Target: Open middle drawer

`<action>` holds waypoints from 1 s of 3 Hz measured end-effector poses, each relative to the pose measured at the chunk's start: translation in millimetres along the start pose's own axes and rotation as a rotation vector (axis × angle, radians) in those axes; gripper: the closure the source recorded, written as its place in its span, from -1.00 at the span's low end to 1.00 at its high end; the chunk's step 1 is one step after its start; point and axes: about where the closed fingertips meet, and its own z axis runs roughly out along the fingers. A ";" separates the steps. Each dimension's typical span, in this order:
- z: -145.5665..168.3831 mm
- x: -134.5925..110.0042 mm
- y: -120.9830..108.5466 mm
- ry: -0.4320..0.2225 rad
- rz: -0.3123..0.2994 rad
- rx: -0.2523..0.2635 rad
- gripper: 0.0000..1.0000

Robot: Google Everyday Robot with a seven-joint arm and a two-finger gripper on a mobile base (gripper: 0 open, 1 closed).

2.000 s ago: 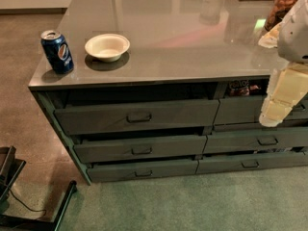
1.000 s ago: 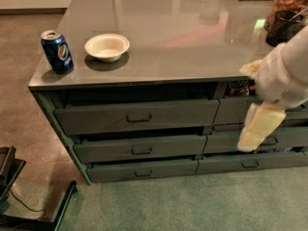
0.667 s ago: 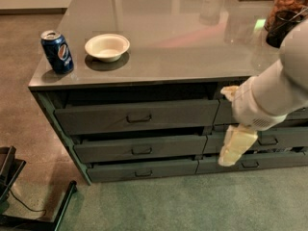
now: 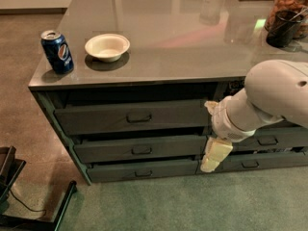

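Middle drawer [image 4: 139, 148]: second of three stacked fronts, looks shut.
Hand [image 4: 210, 160]: just right of the middle drawer, well apart from its handle [image 4: 141, 150]; fully open; nothing held.
Left: grasp, pull.

Glossy grey cabinet [image 4: 168, 42] on green carpet [image 4: 159, 201]; brown floor [image 4: 19, 42] beyond; claw [image 4: 210, 162] low at its front.

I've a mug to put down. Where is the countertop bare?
Bare: the middle of the countertop, between the bowl and the dark cup. Crowded: left edge with the can, right corner. The gripper hangs below, beside the middle drawer.
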 end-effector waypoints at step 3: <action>127.5 30.2 12.1 -0.004 -0.015 0.003 -1.00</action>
